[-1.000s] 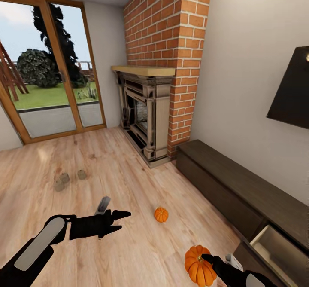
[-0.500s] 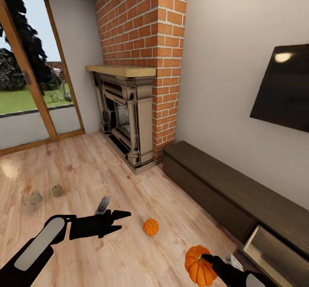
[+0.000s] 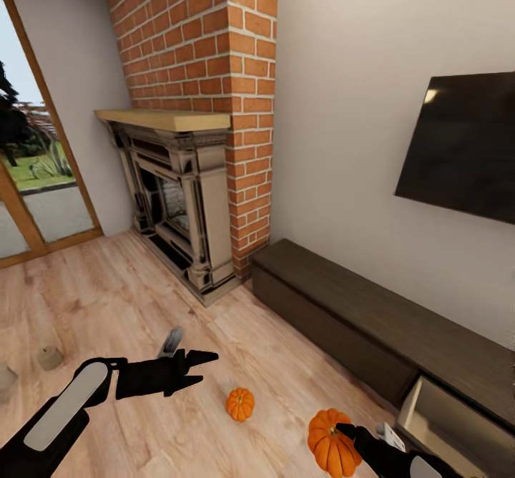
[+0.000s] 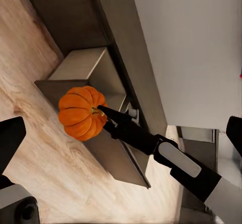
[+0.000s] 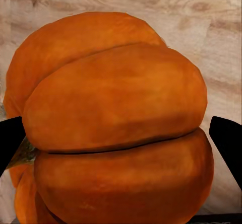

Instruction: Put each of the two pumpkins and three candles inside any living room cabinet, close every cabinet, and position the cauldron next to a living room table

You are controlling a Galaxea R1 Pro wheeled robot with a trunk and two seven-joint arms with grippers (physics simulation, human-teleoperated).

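Gripping 1 pumpkin (image 3: 330, 444), the right gripper (image 3: 343, 431) hovers at 5 o'clock; the left gripper (image 3: 202, 367) hangs open, empty.

Open wood floor (image 3: 129, 299) ahead, passable. Loose pumpkin (image 3: 240, 404) lies mid-path; candle (image 3: 49, 357) far left. Cabinet (image 3: 372, 320) lines right wall, drawer (image 3: 436, 413) pulled out, apparently empty. Fireplace (image 3: 179, 199) blocks back corner.
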